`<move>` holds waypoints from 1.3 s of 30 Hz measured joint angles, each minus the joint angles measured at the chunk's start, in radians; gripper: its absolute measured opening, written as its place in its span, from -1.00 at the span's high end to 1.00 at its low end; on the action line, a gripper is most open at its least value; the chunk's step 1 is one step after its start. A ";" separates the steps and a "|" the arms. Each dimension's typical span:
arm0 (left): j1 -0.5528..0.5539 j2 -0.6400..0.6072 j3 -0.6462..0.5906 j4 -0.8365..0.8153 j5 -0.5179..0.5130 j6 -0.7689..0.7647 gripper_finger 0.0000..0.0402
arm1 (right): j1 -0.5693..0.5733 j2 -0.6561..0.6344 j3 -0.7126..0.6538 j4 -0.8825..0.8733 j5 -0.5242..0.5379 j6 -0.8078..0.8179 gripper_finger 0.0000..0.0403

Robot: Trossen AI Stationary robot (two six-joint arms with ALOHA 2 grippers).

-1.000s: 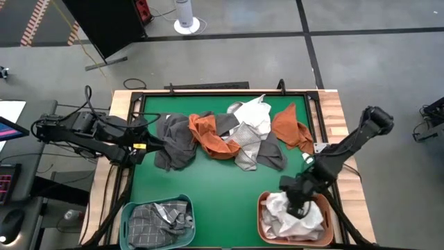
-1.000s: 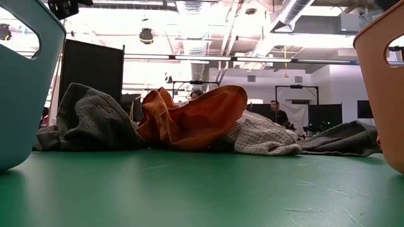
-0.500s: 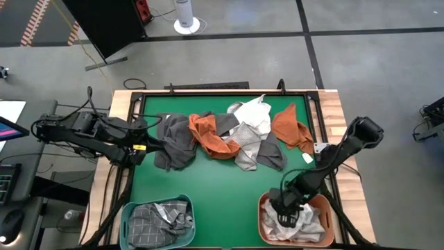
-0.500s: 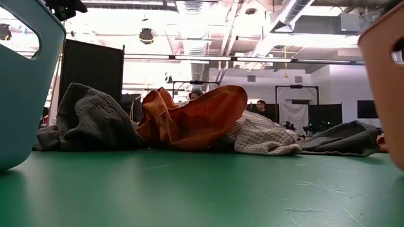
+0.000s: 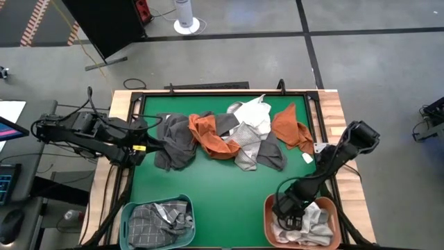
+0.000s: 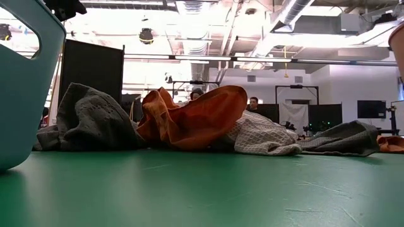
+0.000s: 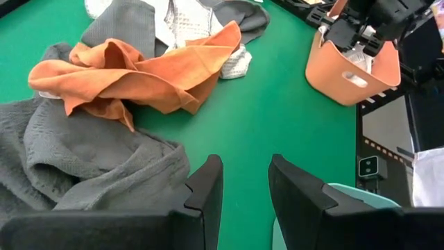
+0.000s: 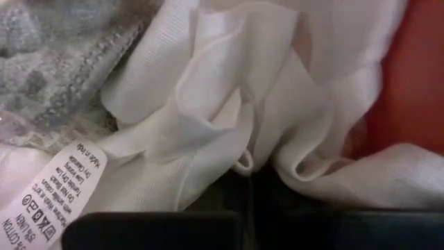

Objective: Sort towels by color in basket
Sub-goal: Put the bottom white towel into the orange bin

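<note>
The right gripper [image 5: 290,212] is being held down inside the orange basket [image 5: 267,221] at the table's five o'clock corner, its arm bent steeply down from the right edge; its fingers are closed and are being pressed into a white towel [image 8: 229,118], though a grip cannot be confirmed. The left gripper [image 5: 151,133] is being held partly open at nine o'clock, empty, beside a dark grey towel [image 5: 177,142]. Remaining towels [image 5: 236,135] are heaped toward twelve o'clock.

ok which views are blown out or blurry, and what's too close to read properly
Low view: ceiling lights wash out the room behind the towels. Right wrist view: pressed against a white towel, only its care label reads clearly. High and left wrist views look evenly lit.
</note>
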 joint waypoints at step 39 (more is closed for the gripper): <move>0.000 0.000 0.000 -0.043 -0.010 0.024 0.45 | -0.166 -0.099 -0.006 -0.103 -0.140 0.244 -0.26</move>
